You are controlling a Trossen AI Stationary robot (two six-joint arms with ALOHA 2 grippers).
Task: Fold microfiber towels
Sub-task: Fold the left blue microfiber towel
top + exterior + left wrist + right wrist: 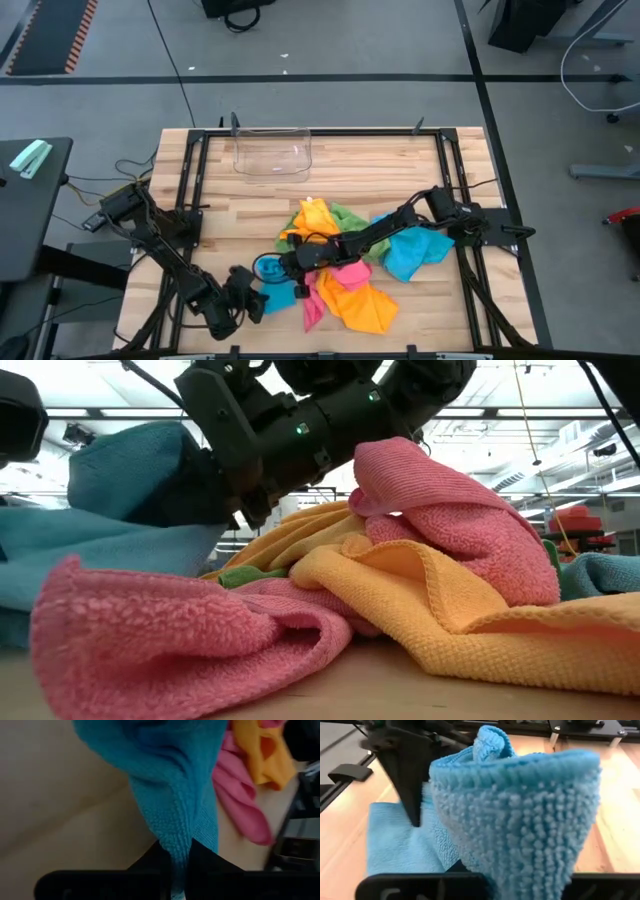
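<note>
Microfiber towels [345, 270] lie in a loose, unfolded heap in the lower centre of the high view, on the wooden table [400, 165]. The heap holds orange-yellow, pink, green and light blue cloths, overlapping one another. A blue towel [272, 283] sits at the heap's left edge, and both grippers have hold of it.

Left gripper [256, 298], at the lower left of the high view, is closed on a corner of the blue towel; in the left wrist view the cloth [170, 785] runs down into the pinch between the fingers.

Right gripper [291, 262] reaches across the heap from the right side of the high view and is clamped on another part of the same towel; in the right wrist view the blue pile [520, 820] bunches up directly above the closed fingers.

In the low view a pink towel [170, 640] and an orange-yellow towel [470, 610] fill the foreground, touching each other.

A clear plastic bin [272, 152] stands in the upper centre of the table, well apart from the heap.
</note>
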